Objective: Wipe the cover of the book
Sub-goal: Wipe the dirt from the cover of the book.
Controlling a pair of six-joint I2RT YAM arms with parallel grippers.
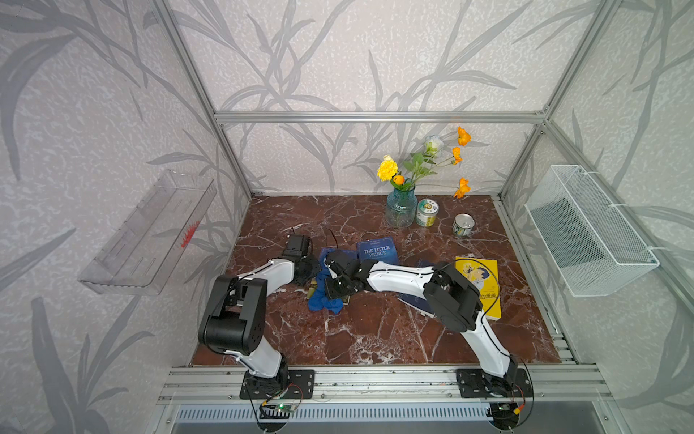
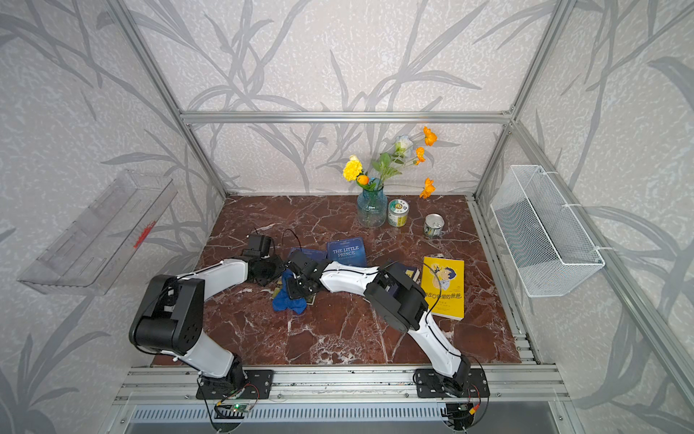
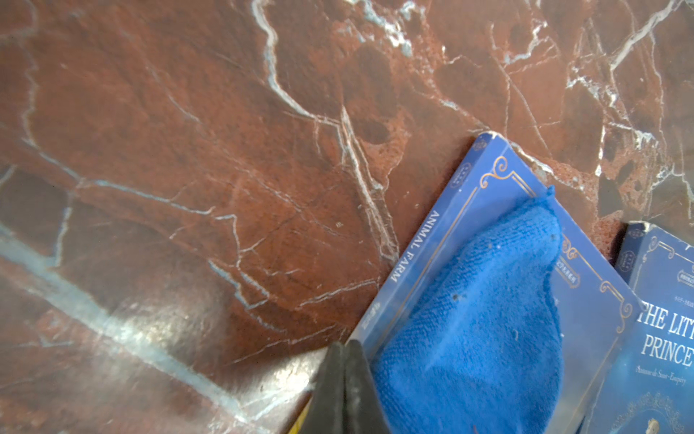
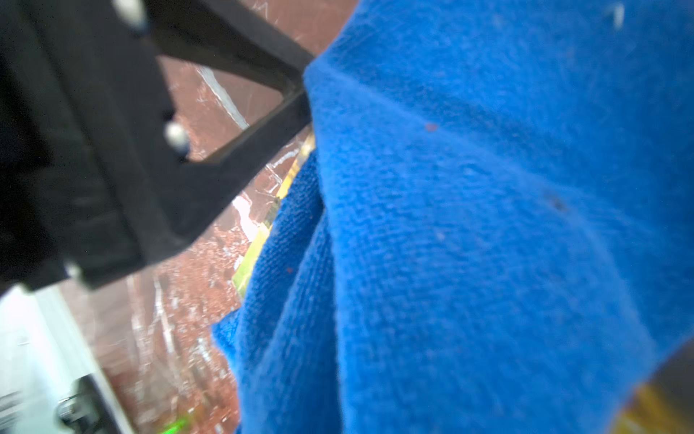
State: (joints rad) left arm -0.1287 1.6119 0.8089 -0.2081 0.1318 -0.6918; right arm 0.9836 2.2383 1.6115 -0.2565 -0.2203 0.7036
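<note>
Quick rundown. The blue cloth (image 1: pixel 323 300) is draped over part of the Animal Farm book (image 3: pixel 443 240). Its spine says "ANIMAL FARM" in white, and the cover has a gold scroll border.

That book lies flat on the marble table (image 1: pixel 375 338), mid-left, just beside the Little Prince book (image 1: pixel 377 251). That cover reads "THE LITTLE PRINCE", w/ small script below that's too tiny to make out.

Right gripper (image 1: pixel 333 287) is pinched nearly closed on the cloth, which fills most of the right wrist view. Left gripper (image 3: pixel 343 379) has its jaws pressed together w/ nothing between, tips right at the spine edge next to the cloth.

A yellow-green edge (image 4: pixel 263 240) pokes out under the cloth, can't tell what it is. The yellow book (image 1: pixel 482 285) over to the right has a Chinese title, only partly legible. By the back wall, the green-label can (image 1: pixel 427 212) sits beside the vase (image 1: pixel 401 208), label unreadable.
</note>
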